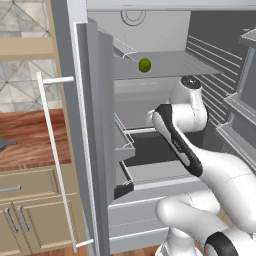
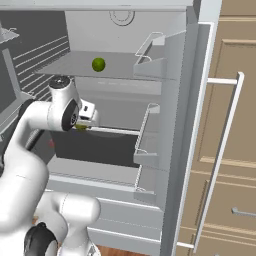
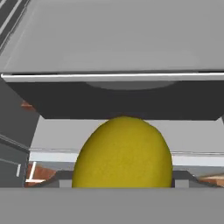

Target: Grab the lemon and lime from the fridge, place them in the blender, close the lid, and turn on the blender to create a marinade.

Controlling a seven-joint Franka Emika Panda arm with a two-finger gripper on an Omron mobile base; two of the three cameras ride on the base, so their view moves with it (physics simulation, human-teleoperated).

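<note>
Hand (image 2: pixel 81 125) clamped on lemon (image 3: pixel 122 153): yellow w/ olive tinge, egg-shaped up close, fine-dimpled skin.

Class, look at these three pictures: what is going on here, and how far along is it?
A white robot arm is reaching into the open fridge. The lemon sits between the fingers of its hand, which appears closed on it near the middle shelf. The lime is on the upper shelf, untouched. So the first fruit seems grasped, and neither has left the fridge.

The lime (image 1: pixel 144 65) lies alone on the fridge's upper grey shelf (image 1: pixel 185 65).
</note>
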